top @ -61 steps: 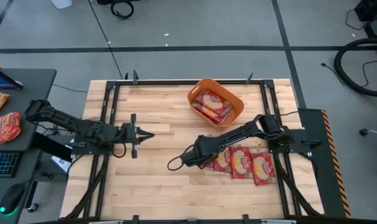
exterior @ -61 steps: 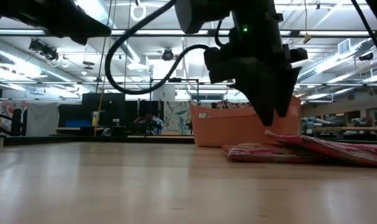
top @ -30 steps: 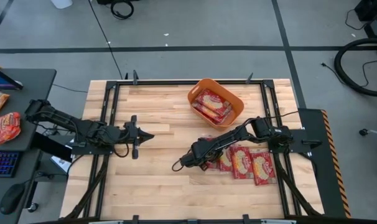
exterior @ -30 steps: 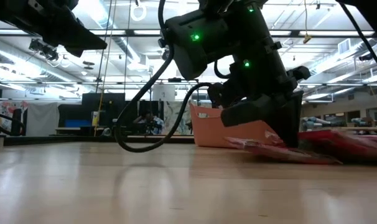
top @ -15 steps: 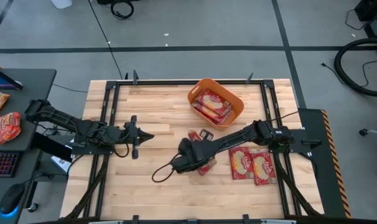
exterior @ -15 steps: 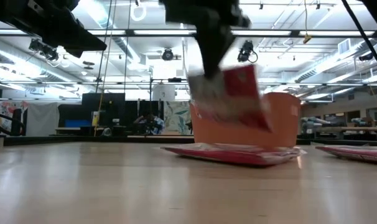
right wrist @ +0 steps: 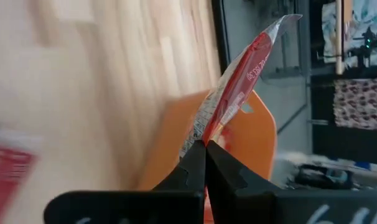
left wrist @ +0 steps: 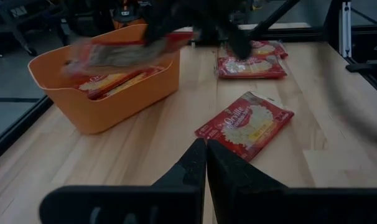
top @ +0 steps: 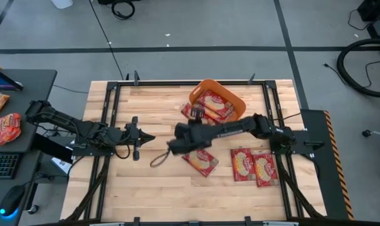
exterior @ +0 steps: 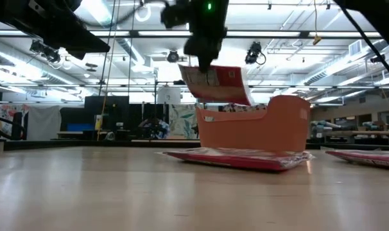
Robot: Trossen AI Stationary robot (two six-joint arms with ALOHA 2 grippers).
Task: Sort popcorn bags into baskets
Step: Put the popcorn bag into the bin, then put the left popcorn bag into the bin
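Observation:
My right gripper [top: 195,117] is shut on a red popcorn bag [exterior: 214,83] and holds it in the air at the near left rim of the orange basket [top: 235,99]. The basket has more red bags [top: 215,103] in it. Another bag [top: 202,161] lies flat and alone on the table's middle. Two bags [top: 254,166] lie side by side toward the near right. My left gripper [top: 149,136] hovers shut at the table's left, with nothing in it. My right gripper pinches one edge of the bag [right wrist: 208,138] between its two fingers. In the low view the fingers [exterior: 204,59] come from above, pointing down. The bag hangs tilted below them, clear of the table, about level with the basket's rim [exterior: 210,114].
A black cable loop [top: 158,157] hangs from the right arm over the table's middle. Black frame rails [top: 111,113] run along the table's left and right sides. More red packets [top: 7,127] lie on a side desk beyond the left edge.
My right gripper has risen and gone from the row of bags toward the table's left and then its far edge, up to the basket. One bag has come up with it, clear of the table. Another bag has slid left out of the row and lies alone.

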